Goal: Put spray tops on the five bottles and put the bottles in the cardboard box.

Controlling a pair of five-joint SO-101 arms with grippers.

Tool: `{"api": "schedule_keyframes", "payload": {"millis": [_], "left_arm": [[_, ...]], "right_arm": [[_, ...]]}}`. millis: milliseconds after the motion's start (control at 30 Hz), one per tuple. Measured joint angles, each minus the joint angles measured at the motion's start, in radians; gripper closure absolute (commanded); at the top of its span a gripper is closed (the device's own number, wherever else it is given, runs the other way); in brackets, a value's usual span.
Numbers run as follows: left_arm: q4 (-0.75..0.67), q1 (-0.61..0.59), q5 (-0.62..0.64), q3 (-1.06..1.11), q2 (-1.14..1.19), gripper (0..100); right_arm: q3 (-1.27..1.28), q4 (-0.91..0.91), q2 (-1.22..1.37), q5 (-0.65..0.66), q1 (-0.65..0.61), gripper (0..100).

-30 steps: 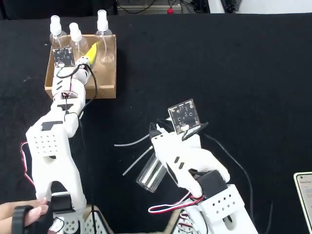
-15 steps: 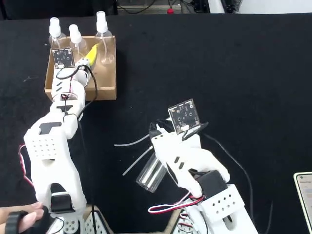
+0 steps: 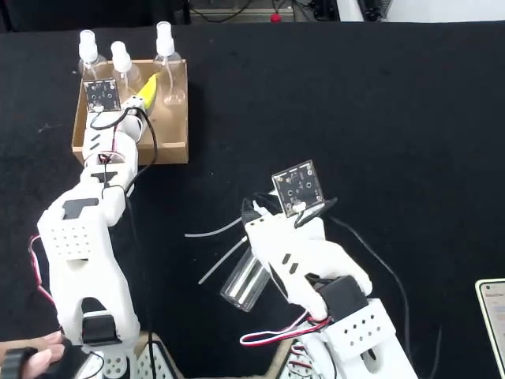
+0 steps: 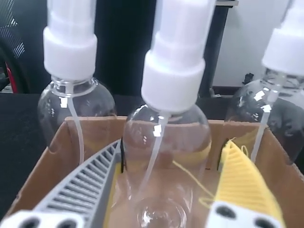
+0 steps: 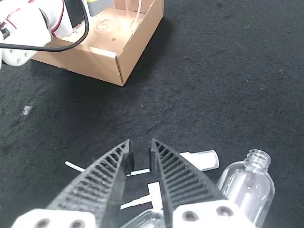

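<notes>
- While the left gripper (image 4: 171,152) sits low inside the cardboard box (image 3: 166,148) at the far left of the table (image 3: 355,103), its grey and yellow fingers are spread wide on either side of the middle bottle (image 4: 166,156). Whether they touch it cannot be told.
- The left bottle (image 3: 89,57), the middle bottle and the right bottle (image 3: 168,75) stand upright in a row at the box's far side, each with a white spray top on.
- The right gripper (image 5: 140,145) hangs over the near middle of the table, its fingers parted by a narrow slit and holding nothing.
- A loose spray top (image 5: 199,159) lies flat under it with its thin tube stretched out, just beside an uncapped bottle (image 5: 249,183) that lies on its side.
- A second spray top (image 5: 151,192) lies partly hidden behind the fingers.
- A phone or tablet with a pale lit screen pokes in at the near right edge. Its text is too small to read.
</notes>
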Motion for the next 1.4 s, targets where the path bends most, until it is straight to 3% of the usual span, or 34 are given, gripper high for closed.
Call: {"api": "schedule_keyframes", "payload": {"millis": [300, 467, 600, 1400], "left_arm": [[0.006, 0.0, 0.0, 0.002, -0.02, 69], [0.178, 0.0, 0.0, 0.002, -0.114, 69], [0.227, 0.0, 0.0, 0.002, -0.147, 69], [0.233, -0.017, -0.005, 0.117, -0.247, 69]], "right_arm": [[0.0, 0.0, 0.0, 0.0, 0.0, 94.2], [0.0, 0.0, 0.0, 0.0, 0.0, 94.2], [0.0, 0.0, 0.0, 0.0, 0.0, 94.2], [0.0, 0.0, 0.0, 0.0, 0.0, 94.2]]}}
